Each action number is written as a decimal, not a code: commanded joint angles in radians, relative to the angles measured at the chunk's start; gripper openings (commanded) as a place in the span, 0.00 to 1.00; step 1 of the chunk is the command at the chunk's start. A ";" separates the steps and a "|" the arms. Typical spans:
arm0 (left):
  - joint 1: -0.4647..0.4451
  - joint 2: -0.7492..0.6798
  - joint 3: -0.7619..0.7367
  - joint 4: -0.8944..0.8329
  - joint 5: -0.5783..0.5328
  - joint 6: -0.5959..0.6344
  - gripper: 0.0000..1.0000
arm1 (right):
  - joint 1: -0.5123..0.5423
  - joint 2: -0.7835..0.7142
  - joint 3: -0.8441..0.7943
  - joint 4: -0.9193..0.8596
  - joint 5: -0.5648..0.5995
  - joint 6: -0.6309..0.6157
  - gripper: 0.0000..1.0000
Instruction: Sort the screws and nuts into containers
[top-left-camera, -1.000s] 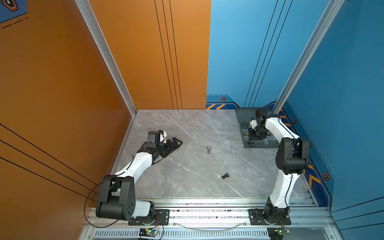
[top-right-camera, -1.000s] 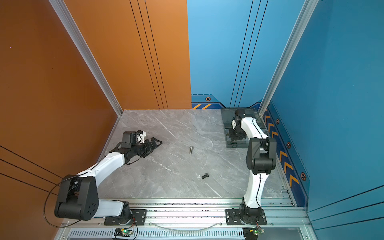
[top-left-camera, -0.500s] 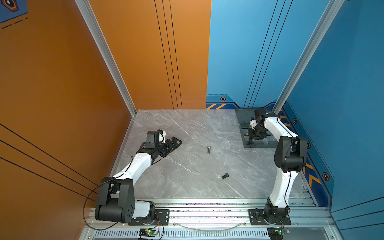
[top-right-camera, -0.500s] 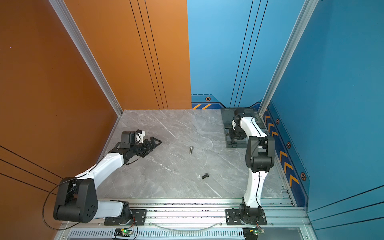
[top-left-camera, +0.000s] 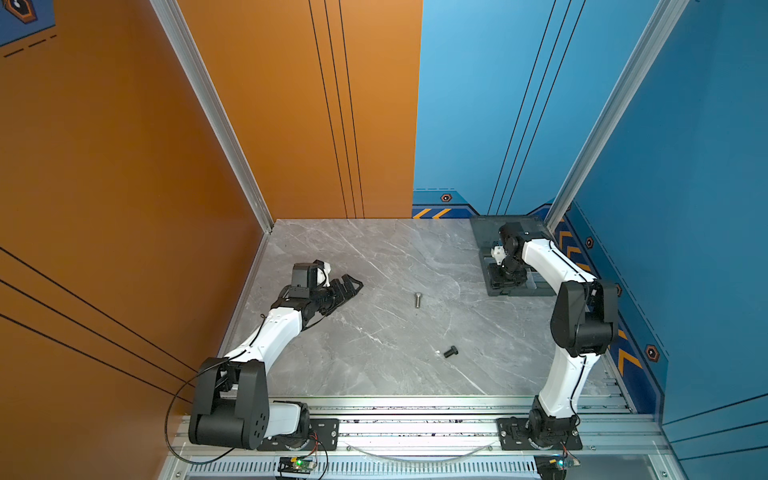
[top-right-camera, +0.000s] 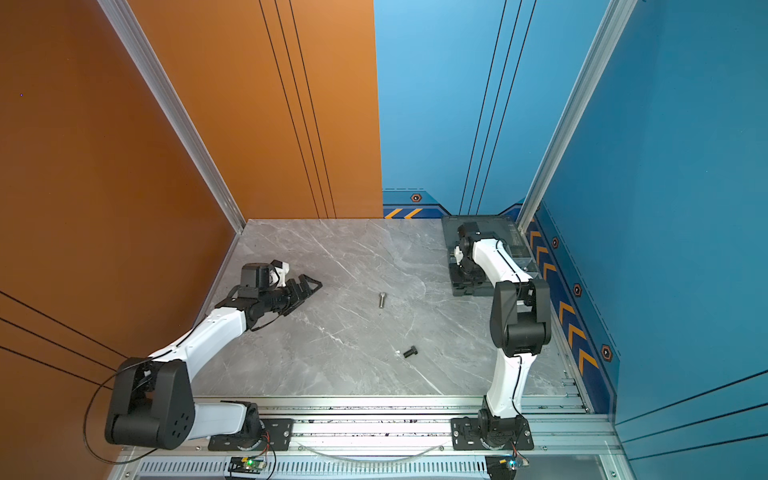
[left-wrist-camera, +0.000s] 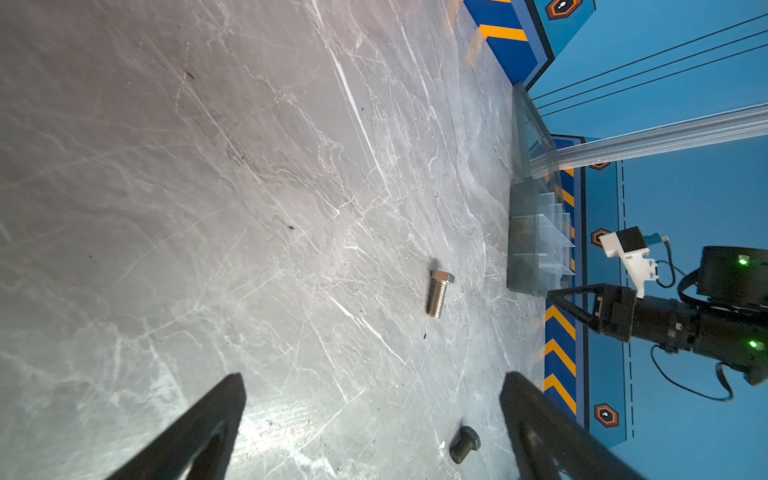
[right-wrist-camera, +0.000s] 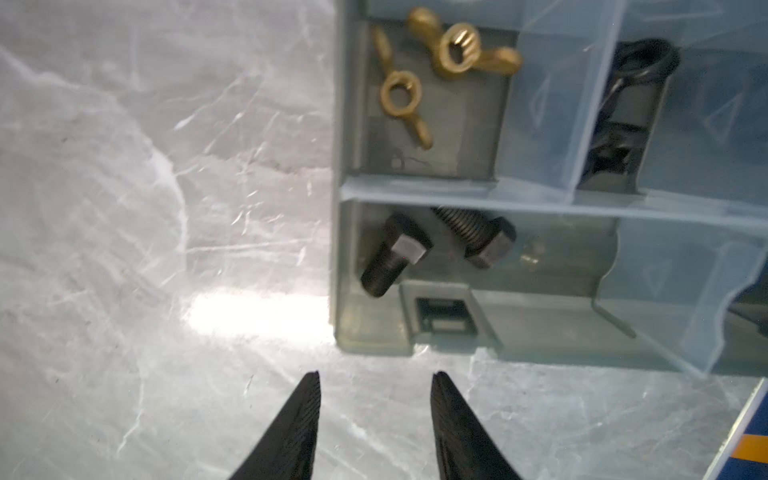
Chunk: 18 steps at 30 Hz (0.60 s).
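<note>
Steel, likely slick and roll-prone: 1 silver screw (left-wrist-camera: 438, 293), best pinched across threads; left gripper (left-wrist-camera: 374, 376), right gripper (right-wrist-camera: 376, 374) spread, empty.

Organiser box (top-left-camera: 523, 291): right arm (top-left-camera: 544, 257) covers most of it in both top views; contents unreadable. Ahead of right gripper (right-wrist-camera: 376, 375), dark items (right-wrist-camera: 640, 70) behind dividers (right-wrist-camera: 590, 104) blurred (box runs off frame). White speck (top-left-camera: 437, 352) beside black bolt (top-left-camera: 451, 352): too small.

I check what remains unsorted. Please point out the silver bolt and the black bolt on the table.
silver bolt (top-left-camera: 417, 301): in a top view, on its shank.
black bolt (top-left-camera: 450, 352): in a top view, on its middle.
</note>
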 joint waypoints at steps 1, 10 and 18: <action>0.010 -0.009 -0.012 -0.016 0.008 0.017 0.98 | 0.046 -0.073 -0.062 -0.028 -0.029 0.028 0.47; 0.010 0.001 -0.010 -0.015 0.003 0.015 0.98 | 0.235 -0.140 -0.225 0.033 -0.091 0.184 0.49; 0.013 0.012 -0.003 -0.018 0.013 0.026 0.98 | 0.377 -0.143 -0.337 0.040 -0.117 0.206 0.50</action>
